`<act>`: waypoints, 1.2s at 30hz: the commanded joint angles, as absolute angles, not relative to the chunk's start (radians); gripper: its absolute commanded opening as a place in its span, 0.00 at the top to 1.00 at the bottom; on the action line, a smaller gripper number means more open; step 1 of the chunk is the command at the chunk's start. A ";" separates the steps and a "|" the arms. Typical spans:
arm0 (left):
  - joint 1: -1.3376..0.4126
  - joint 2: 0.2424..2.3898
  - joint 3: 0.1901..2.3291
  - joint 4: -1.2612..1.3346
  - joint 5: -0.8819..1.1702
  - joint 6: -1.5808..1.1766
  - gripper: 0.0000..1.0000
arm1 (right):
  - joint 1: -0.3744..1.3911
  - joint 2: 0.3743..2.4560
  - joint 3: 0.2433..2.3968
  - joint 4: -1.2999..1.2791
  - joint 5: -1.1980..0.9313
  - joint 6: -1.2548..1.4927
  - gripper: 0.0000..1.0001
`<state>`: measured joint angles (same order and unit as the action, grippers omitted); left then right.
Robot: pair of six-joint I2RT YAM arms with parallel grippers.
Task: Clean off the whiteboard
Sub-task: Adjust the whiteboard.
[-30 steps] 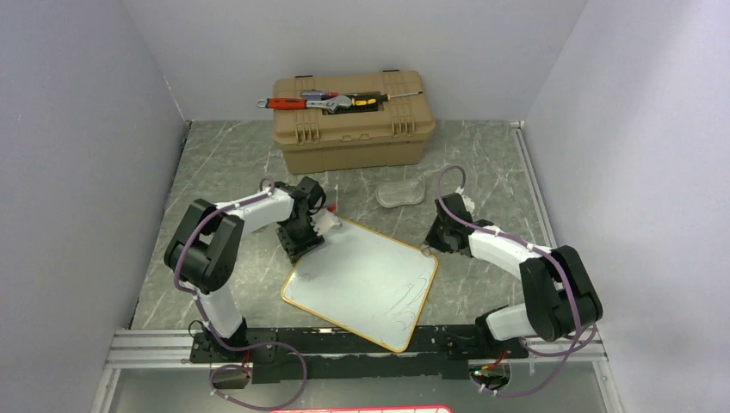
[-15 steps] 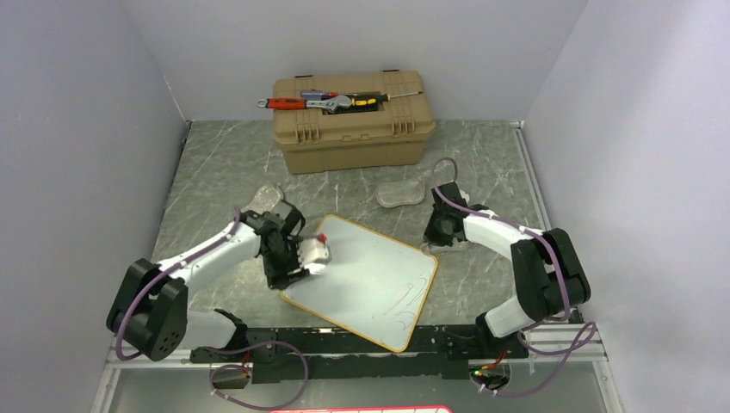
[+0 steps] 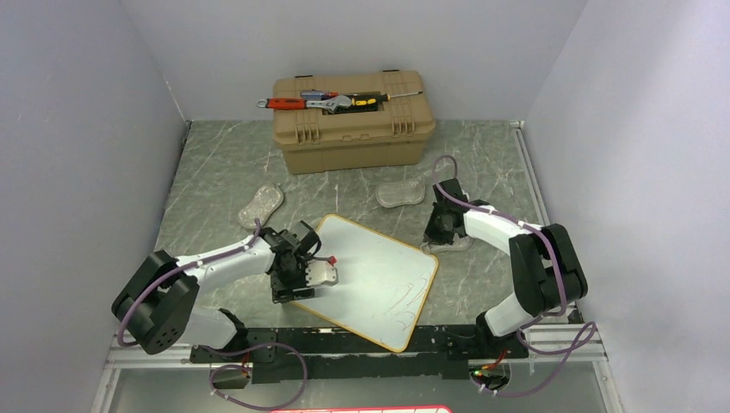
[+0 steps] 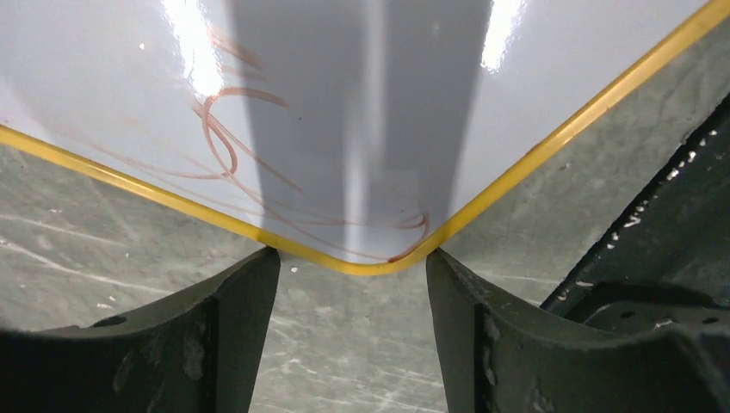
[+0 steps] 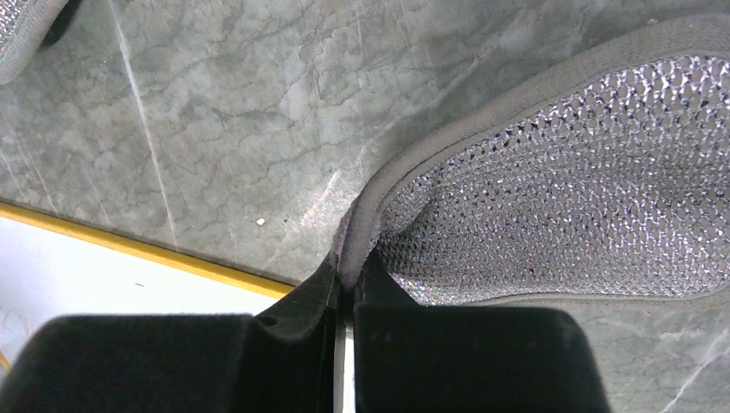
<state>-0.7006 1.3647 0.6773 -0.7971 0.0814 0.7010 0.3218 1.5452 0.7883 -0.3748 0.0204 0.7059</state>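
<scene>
The grey marbled surface [image 3: 215,163] carries a tan toolbox [image 3: 353,138] at the middle of its far edge. A whiteboard [image 3: 379,275] lies flat near the front edge, turned cornerwise, with faint scribbles toward its near-right side. Three mesh pads also lie on the surface. The left pad [image 3: 261,204] is beyond the whiteboard's left side. The middle pad [image 3: 400,193] is between toolbox and whiteboard. The right pad [image 5: 559,163] is just beside the whiteboard's right corner.
</scene>
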 commanded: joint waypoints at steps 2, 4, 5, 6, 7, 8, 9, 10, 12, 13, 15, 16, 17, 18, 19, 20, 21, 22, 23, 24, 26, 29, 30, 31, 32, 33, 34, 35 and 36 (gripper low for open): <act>-0.723 1.436 0.600 -0.520 -0.030 0.625 0.30 | 0.319 1.622 0.758 -0.350 0.006 0.694 1.00; -0.723 1.461 0.604 -0.452 -0.085 0.617 0.30 | 0.318 1.628 0.743 -0.345 -0.025 0.689 1.00; -0.723 1.476 0.612 -0.429 -0.111 0.617 0.30 | 0.319 1.630 0.734 -0.343 -0.038 0.688 1.00; -0.721 1.495 0.625 -0.410 -0.129 0.616 0.30 | 0.319 1.629 0.721 -0.341 -0.047 0.689 1.00; -0.717 1.514 0.640 -0.396 -0.140 0.615 0.30 | 0.320 1.623 0.706 -0.339 -0.056 0.693 1.00; -0.709 1.532 0.655 -0.381 -0.143 0.614 0.31 | 0.321 1.611 0.685 -0.335 -0.063 0.700 1.00; -0.700 1.552 0.670 -0.362 -0.146 0.612 0.31 | 0.321 1.595 0.663 -0.329 -0.072 0.706 1.00; -0.688 1.571 0.683 -0.342 -0.149 0.611 0.31 | 0.322 1.573 0.640 -0.325 -0.080 0.714 1.00; -0.659 1.619 0.722 -0.305 -0.148 0.611 0.32 | 0.327 1.537 0.600 -0.321 -0.091 0.730 1.00; -0.638 1.649 0.747 -0.290 -0.151 0.608 0.32 | 0.331 1.518 0.583 -0.323 -0.091 0.738 1.00; -0.612 1.707 0.808 -0.279 -0.148 0.606 0.32 | 0.336 1.486 0.557 -0.326 -0.091 0.750 1.00; -0.600 1.743 0.845 -0.278 -0.144 0.599 0.32 | 0.338 1.474 0.551 -0.333 -0.091 0.753 1.00; -0.588 1.766 0.888 -0.278 -0.138 0.594 0.33 | 0.343 1.462 0.546 -0.339 -0.089 0.758 1.00; -0.576 1.783 0.917 -0.279 -0.130 0.588 0.33 | 0.350 1.451 0.541 -0.344 -0.089 0.765 1.00; -0.565 1.803 0.947 -0.281 -0.123 0.582 0.33 | 0.362 1.439 0.535 -0.347 -0.089 0.774 1.00; -0.557 1.821 0.973 -0.285 -0.116 0.575 0.33 | 0.379 1.426 0.529 -0.351 -0.088 0.787 1.00; -0.550 1.842 1.003 -0.292 -0.113 0.569 0.33 | 0.402 1.414 0.523 -0.359 -0.085 0.801 1.00; -0.546 1.861 1.028 -0.300 -0.111 0.565 0.34 | 0.436 1.399 0.517 -0.367 -0.084 0.818 1.00; -0.542 1.875 1.045 -0.304 -0.109 0.561 0.34 | 0.468 1.381 0.508 -0.373 -0.084 0.844 1.00; -0.542 1.885 1.060 -0.309 -0.100 0.558 0.34 | 0.493 1.360 0.497 -0.380 -0.082 0.865 1.00; -0.541 1.895 1.081 -0.316 -0.082 0.550 0.34 | 0.546 1.314 0.470 -0.401 -0.080 0.908 1.00; -0.541 1.917 1.112 -0.331 -0.064 0.540 0.35 | 0.620 1.230 0.435 -0.433 -0.079 0.978 1.00; -0.540 1.926 1.123 -0.340 -0.058 0.537 0.35 | 0.647 1.202 0.427 -0.445 -0.077 1.002 1.00; -0.540 1.935 1.137 -0.346 -0.053 0.535 0.35 | 0.669 1.175 0.422 -0.458 -0.075 1.026 1.00; -0.540 1.942 1.150 -0.353 -0.040 0.530 0.36 | 0.690 1.142 0.416 -0.467 -0.075 1.047 1.00; -0.540 1.950 1.163 -0.362 -0.028 0.524 0.36 | 0.709 1.120 0.413 -0.476 -0.077 1.067 1.00; -0.541 1.956 1.178 -0.376 -0.015 0.517 0.37 | 0.727 1.101 0.411 -0.481 -0.078 1.084 1.00; -0.540 1.960 1.190 -0.391 -0.010 0.508 0.38 | 0.743 1.088 0.409 -0.479 -0.088 1.101 1.00; -0.539 1.962 1.204 -0.407 0.009 0.502 0.39 | 0.762 1.079 0.407 -0.453 -0.108 1.113 1.00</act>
<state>-0.5251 1.8824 1.2011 -0.3782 -0.1669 0.5777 0.7040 1.1217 0.4324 -0.3542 -0.0319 1.0004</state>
